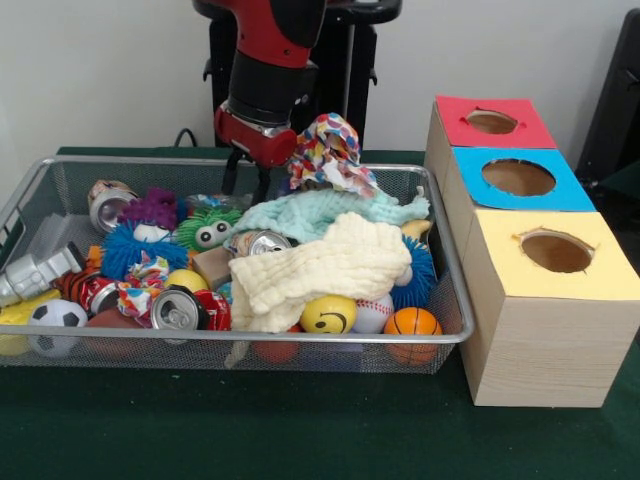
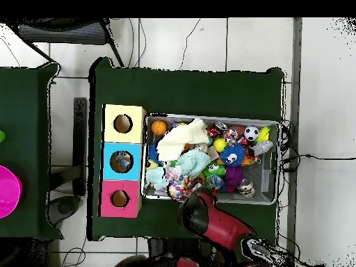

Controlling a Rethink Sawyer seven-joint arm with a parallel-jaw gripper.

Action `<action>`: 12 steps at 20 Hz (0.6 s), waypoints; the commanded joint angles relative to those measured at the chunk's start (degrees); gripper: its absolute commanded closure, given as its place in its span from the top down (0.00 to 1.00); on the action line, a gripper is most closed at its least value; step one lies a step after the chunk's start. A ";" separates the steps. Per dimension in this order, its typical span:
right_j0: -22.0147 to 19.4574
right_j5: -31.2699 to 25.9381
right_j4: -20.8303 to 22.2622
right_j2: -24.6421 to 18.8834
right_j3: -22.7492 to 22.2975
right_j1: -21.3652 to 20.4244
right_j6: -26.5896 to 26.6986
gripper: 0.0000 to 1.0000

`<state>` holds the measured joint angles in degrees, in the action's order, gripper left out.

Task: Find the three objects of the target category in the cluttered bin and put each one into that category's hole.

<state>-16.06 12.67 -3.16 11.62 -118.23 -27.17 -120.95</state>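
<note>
The gripper (image 1: 248, 180) is seen lowered at the far side of the bin (image 1: 250, 338), its fingers fully open and empty. No writing can be read on the cans (image 1: 178, 308). The blue-surround hole (image 1: 518, 177) lies right of the bin; no bottle can be made out.

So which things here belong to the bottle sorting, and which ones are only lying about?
For the job: gripper, bin, clear bottle, blue hole.
Only lying about: drink can, cream cloth, smiley ball, red hole, yellow hole.
</note>
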 commanded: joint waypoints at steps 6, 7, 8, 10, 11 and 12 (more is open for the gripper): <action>5.32 -0.52 -9.25 -0.27 7.00 8.58 -10.04 1.00; 5.40 -0.66 -9.63 -0.23 6.79 8.42 -10.10 1.00; 5.60 -0.89 -10.13 -0.13 6.68 8.40 -10.17 1.00; 5.74 -1.23 -10.59 -0.07 6.58 8.33 -10.00 1.00; 5.69 -1.26 -10.66 -0.07 6.67 8.43 -9.79 1.00; 5.85 -1.44 -10.82 0.07 6.76 8.55 -9.51 1.00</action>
<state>-10.19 12.90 -9.66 15.39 -117.95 -25.64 -120.95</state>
